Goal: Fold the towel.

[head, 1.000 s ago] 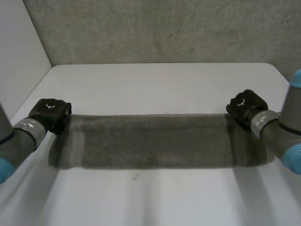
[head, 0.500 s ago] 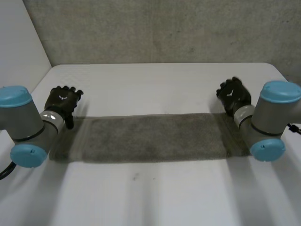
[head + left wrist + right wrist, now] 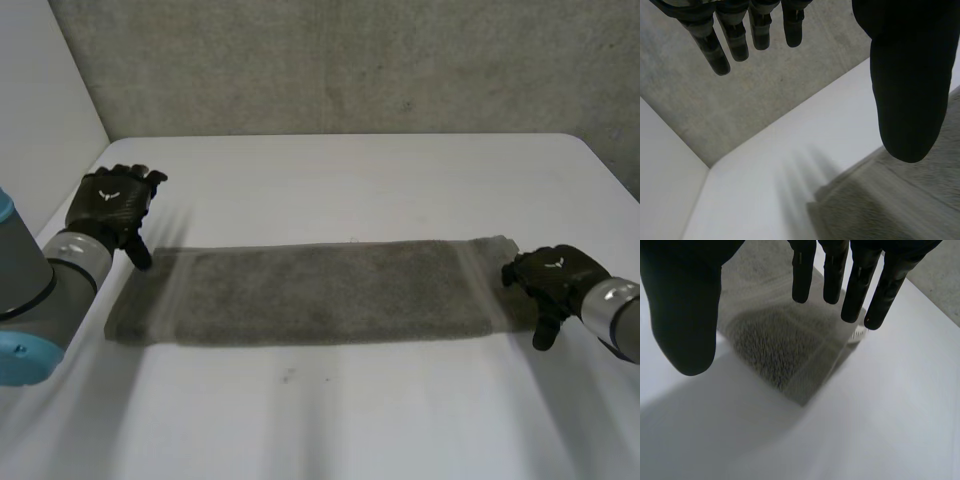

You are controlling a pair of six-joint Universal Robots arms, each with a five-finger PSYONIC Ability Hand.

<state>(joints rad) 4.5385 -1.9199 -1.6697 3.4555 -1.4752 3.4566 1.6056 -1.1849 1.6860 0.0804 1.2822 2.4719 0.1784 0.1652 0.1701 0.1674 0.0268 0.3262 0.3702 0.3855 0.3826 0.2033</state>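
Note:
A grey towel (image 3: 320, 292) lies folded into a long flat strip across the middle of the white table (image 3: 350, 180). My left hand (image 3: 112, 205) hovers just past the towel's left end, open with straight fingers (image 3: 720, 50) and holding nothing; the towel's corner (image 3: 880, 200) lies below its thumb. My right hand (image 3: 555, 277) is at the towel's right end, open, fingers (image 3: 860, 285) spread above the towel's corner (image 3: 785, 355) without gripping it.
A grey wall (image 3: 340, 65) rises behind the table's far edge, and a white panel (image 3: 40, 120) stands at the left. Bare tabletop lies in front of and behind the towel.
Both hands have let go of the towel's ends and opened. The towel has settled flat. The left hand rose and drew back; the right hand swung down to the towel's right end.

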